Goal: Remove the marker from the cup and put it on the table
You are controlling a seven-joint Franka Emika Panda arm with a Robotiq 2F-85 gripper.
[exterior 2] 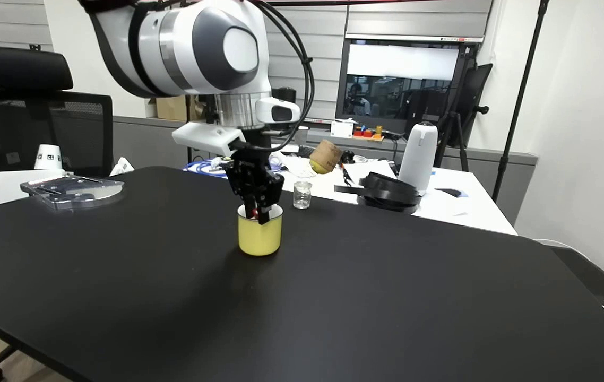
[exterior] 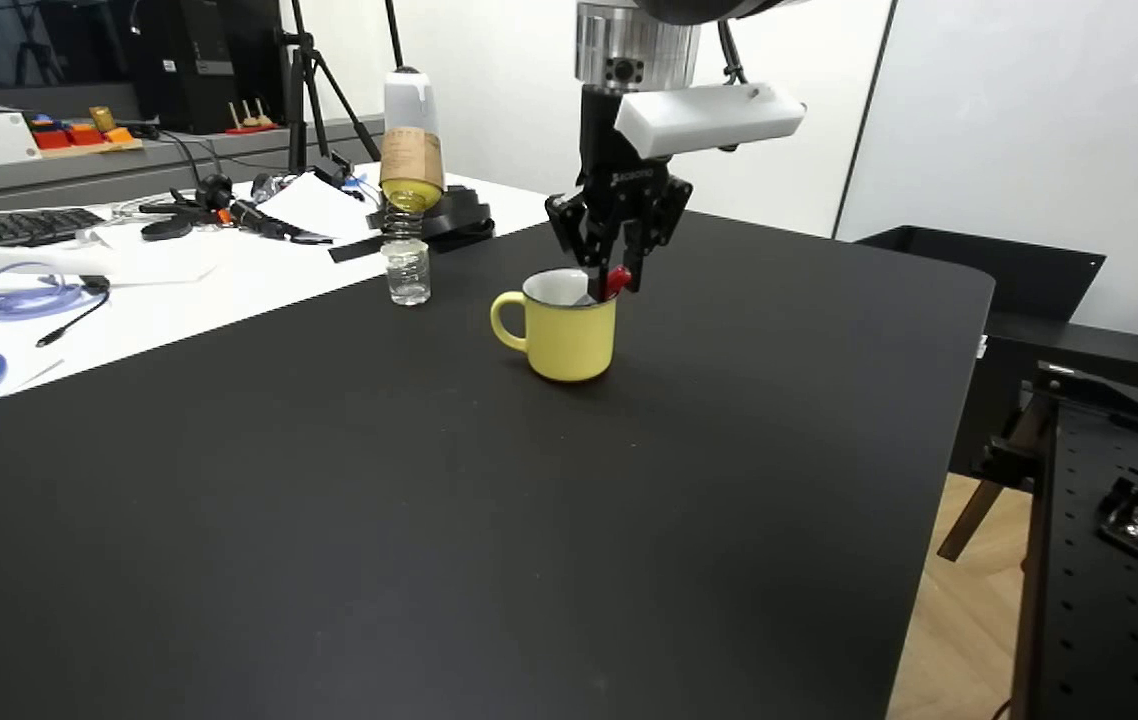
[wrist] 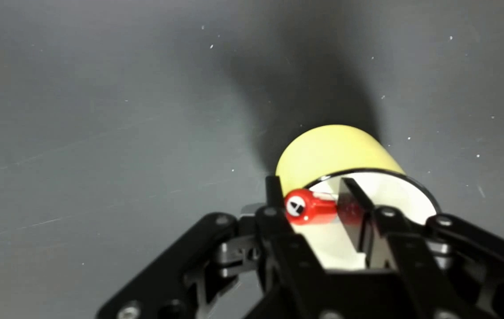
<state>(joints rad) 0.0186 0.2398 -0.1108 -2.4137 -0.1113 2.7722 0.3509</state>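
yellow cup (exterior: 571,342): upright on surface (exterior: 409,560); red-ended marker (wrist: 318,210) tilted inside. tool (wrist: 312,195) straddles marker; clamping cannot be confirmed. clear glass jar (exterior 2: 302,196): near cup.

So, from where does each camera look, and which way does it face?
An exterior view: above the black tabletop, looking across at the yellow mug; arm and jaws show.
An exterior view: above it too, looking toward mug and window; arm and jaws show.
Wrist view: on the arm, facing down at mug; jaws show, marker between.
Both exterior views share mug, jaws and glass jar.
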